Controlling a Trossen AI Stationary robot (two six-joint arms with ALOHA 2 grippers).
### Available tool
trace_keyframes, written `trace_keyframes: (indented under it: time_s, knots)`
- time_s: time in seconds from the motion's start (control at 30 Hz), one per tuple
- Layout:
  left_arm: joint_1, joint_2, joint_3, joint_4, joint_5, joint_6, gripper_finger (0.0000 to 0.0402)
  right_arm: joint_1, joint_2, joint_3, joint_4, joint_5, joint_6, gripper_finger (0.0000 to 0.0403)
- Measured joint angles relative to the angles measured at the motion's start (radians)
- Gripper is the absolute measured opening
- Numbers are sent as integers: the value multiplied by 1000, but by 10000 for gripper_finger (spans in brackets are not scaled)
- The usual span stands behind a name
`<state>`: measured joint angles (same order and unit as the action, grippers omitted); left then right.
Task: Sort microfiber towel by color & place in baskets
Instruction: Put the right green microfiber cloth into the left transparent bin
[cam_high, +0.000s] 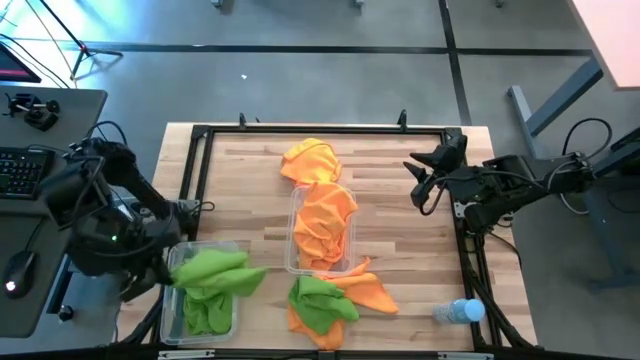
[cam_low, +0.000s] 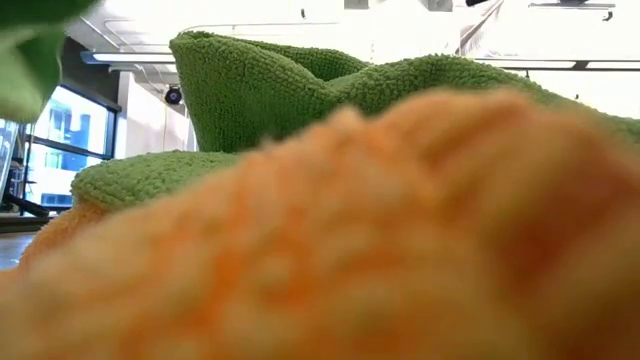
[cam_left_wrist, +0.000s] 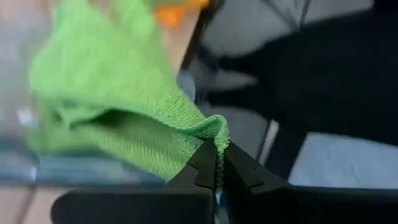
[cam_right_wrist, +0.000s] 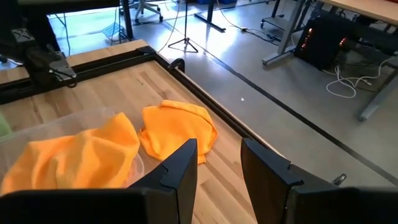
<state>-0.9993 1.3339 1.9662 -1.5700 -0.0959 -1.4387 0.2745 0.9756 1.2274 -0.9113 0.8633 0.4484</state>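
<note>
Bright green towels fill the clear bin at the table's near left corner. My left gripper is at that bin's left edge, shut on one green towel. A second clear bin in the middle holds orange towels. One orange towel lies crumpled on the table beyond it. A green towel lies on an orange one near the front edge, and this pile fills the low view. My right gripper hovers open at the table's far right. My left gripper pinches a thin folded edge of the green towel between its two shut fingers. The cloth spreads away from the fingertips toward the bin; how many layers are held cannot be told.
A clear water bottle with a blue cap lies near the table's near right corner. A black frame rail runs around the table. In the right wrist view the loose orange towel lies ahead of the open fingers, beside the orange-filled bin.
</note>
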Motion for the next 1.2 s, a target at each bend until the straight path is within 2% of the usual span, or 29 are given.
trace_keyframes:
  time_s: [0.17, 0.37, 0.43, 0.5, 0.57, 0.63, 0.87, 1.0, 1.07, 1.2]
  knots:
    - [-69, -10, -34, -1, 142, -162, 0, 0, 0, 0, 1, 16, 8, 119]
    - [-196, -56, -152, -2, 372, -415, 0, 0, 0, 0, 1, 36, 21, 119]
    - [-242, -73, -188, -1, 413, -495, 0, 0, 0, 0, 1, 46, 35, 119]
    - [-277, -89, -217, -3, 407, -557, 0, 0, 0, 0, 1, 46, 43, 119]
    - [-289, -99, -232, -2, 359, -572, 0, 0, 0, 0, 1, 46, 45, 119]
    - [-287, -100, -232, -1, 258, -540, 0, 0, 0, 0, 1, 46, 49, 119]
    - [-211, -98, -239, -1, -107, -239, 0, 0, 0, 0, 1, 47, 50, 119]
    - [-171, -98, -286, -1, -352, -30, 0, 0, 0, 0, 1, 48, 52, 119]
    - [-148, -98, -318, -1, -380, 31, 0, 0, 0, 0, 1, 56, 53, 119]
    - [-125, -98, -405, -1, -286, 36, 0, 0, 0, 0, 0, 71, 53, 119]
